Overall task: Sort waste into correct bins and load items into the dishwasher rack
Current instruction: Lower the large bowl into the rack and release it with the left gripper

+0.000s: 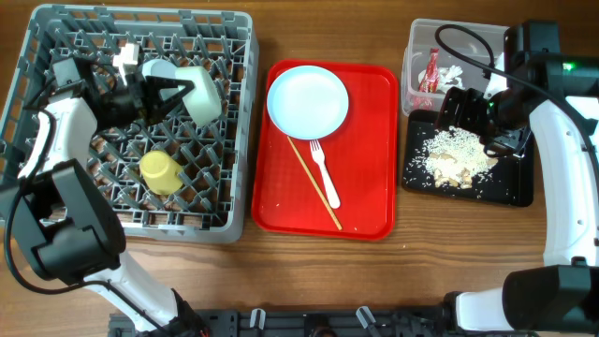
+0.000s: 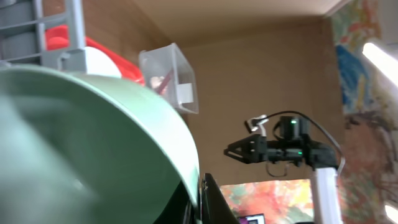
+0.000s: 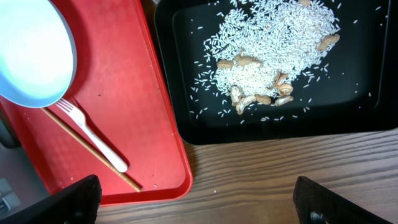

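Nearest the robot, the thin wooden chopstick point(image 1: 314, 183) and the white plastic fork point(image 1: 325, 170) lie side by side on the large red serving tray point(image 1: 365, 140). The small yellow cup point(image 1: 161, 171) sits among the pegs of the large square grey plastic dishwasher rack point(image 1: 241, 122).

Farther out, the beige crumbly food scraps point(image 1: 457, 157) are spread in the flat black shallow tray point(image 1: 510, 183). The right gripper point(image 3: 196, 190) hangs over that tray's left edge, empty, with its fingers spread wide.

The left gripper point(image 1: 173, 92) is clamped on the pale green bowl point(image 1: 201, 94), holding it tilted above the rack. Beyond the fork, the round pale blue plate point(image 1: 307, 101) rests on the red tray.

Farthest off, the clear plastic rectangular tub point(image 1: 410, 65) holds the red crinkled snack wrapper point(image 1: 430, 70) and the crumpled white paper napkin point(image 1: 453, 73).

The waste looks sorted, so the step in hand is racking the bowl. The next move calls for lowering it between the pegs before letting go. The plate, fork and chopstick have yet to be loaded.
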Available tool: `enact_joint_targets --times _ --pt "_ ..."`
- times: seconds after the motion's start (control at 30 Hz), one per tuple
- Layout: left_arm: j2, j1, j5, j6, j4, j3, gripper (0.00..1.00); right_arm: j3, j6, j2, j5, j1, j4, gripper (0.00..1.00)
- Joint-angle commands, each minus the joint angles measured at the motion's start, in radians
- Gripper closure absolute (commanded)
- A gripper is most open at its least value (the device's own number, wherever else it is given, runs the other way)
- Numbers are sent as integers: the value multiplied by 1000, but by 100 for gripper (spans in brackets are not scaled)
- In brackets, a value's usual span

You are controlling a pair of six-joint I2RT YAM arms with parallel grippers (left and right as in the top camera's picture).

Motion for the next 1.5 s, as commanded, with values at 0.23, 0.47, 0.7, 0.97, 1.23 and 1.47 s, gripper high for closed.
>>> enact_joint_targets --times 0.23,0.47,0.7,0.97,1.23,1.47 --pt "13 18 -41 26 10 -3 96 17 4 -11 10 0 -3 0" --pt "27 18 -55 27 11 -3 96 17 4 -11 10 0 -3 0" --pt "30 18 -144 30 3 -8 96 17 4 -11 10 0 -3 0" --pt "30 40 -440 30 -63 -8 96 17 3 -11 10 0 -7 1" --pt "30 119 -471 30 -68 -8 33 17 3 -11 10 0 -6 0" --pt "27 175 -554 29 -72 -8 0 17 3 -11 10 0 -7 0"
